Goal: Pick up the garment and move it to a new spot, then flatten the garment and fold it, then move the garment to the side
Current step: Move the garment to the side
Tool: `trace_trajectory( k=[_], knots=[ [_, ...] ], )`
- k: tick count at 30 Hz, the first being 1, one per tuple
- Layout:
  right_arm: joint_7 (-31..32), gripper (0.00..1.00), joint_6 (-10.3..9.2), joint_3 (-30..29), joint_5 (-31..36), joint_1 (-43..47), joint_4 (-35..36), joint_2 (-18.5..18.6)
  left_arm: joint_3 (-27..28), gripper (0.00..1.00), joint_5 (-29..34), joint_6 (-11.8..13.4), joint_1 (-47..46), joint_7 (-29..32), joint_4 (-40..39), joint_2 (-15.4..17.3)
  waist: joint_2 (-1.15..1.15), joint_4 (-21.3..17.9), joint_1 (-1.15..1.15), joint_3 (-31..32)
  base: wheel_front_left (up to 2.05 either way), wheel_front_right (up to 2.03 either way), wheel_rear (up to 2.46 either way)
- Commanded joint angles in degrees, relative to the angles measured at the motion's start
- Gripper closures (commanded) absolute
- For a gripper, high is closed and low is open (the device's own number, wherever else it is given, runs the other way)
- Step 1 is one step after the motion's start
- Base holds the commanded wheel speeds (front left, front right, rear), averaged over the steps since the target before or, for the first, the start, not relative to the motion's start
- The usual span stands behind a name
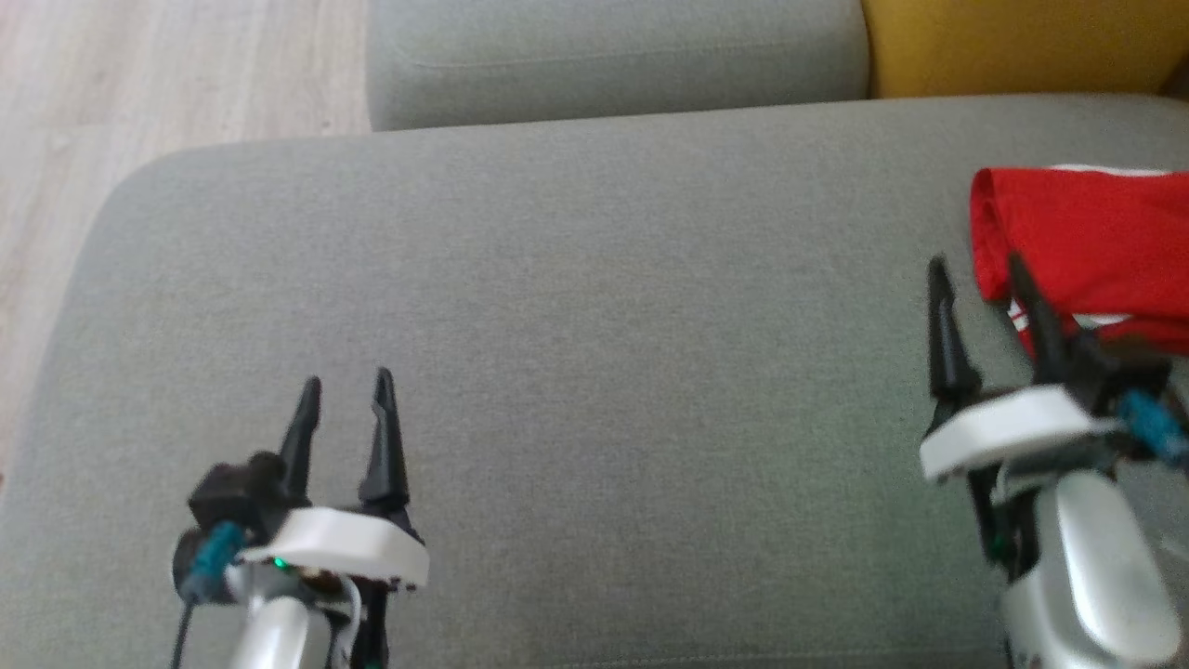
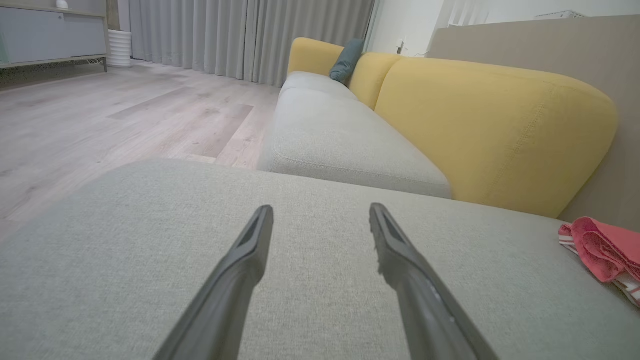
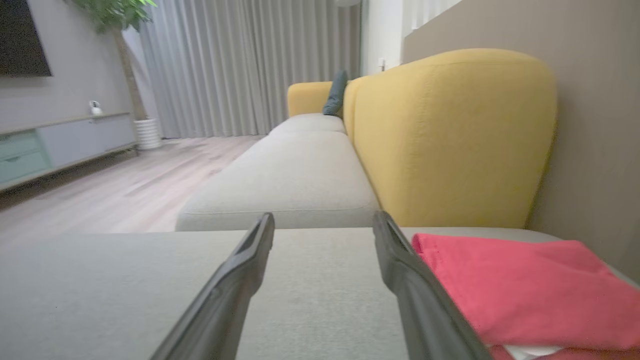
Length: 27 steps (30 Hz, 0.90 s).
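Observation:
The garment [image 1: 1091,246] is red with white trim, folded flat at the far right of the grey cushion [image 1: 576,325]. In the left wrist view the garment [image 2: 602,252] lies at the right edge. My right gripper [image 1: 975,265] is open just left of it, one finger over the garment's near edge, nothing between the fingers. The right wrist view has the garment [image 3: 525,290] to the right of my open right gripper [image 3: 324,222]. My left gripper [image 1: 346,383] stands open and empty over the cushion's near left, far from the garment; its fingers spread apart above bare fabric in the left wrist view [image 2: 321,211].
A second grey seat cushion [image 1: 613,56] lies beyond, with a yellow backrest [image 1: 1022,42] at the far right. Wooden floor [image 1: 139,74] drops off past the cushion's left edge. A brown wall panel [image 3: 595,125] stands behind the garment.

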<state>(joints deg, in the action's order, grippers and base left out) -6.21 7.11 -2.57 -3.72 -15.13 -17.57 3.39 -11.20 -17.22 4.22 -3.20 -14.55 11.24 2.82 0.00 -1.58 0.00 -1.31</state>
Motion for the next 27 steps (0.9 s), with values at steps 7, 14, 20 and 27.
trace_trajectory(
  k=[7,14,20,27],
  knots=[
    [-4.43,0.00,0.37,2.41,-4.84,7.23,5.57,-0.50,-0.53,0.00,0.58,0.70,-0.14,-0.45,0.35,0.07,0.00,2.20,0.00,1.33,0.00,0.00,0.00],
    [-5.62,0.00,0.37,4.11,-5.83,11.07,6.95,-0.50,-0.86,0.00,0.71,0.92,0.30,-0.45,1.15,0.06,0.00,2.70,0.00,1.76,0.00,0.00,0.00],
    [-5.63,0.00,0.37,4.14,-5.85,11.53,6.81,-0.51,-0.99,0.00,0.82,1.06,0.57,-0.45,1.16,0.06,0.00,2.84,0.00,2.04,0.00,0.00,0.00],
    [-5.48,0.00,0.37,4.82,-5.89,11.98,6.44,-0.51,-1.21,0.00,0.84,1.03,0.86,-0.45,1.15,0.06,0.00,2.82,0.00,2.16,0.00,0.00,0.00]
  ],
)
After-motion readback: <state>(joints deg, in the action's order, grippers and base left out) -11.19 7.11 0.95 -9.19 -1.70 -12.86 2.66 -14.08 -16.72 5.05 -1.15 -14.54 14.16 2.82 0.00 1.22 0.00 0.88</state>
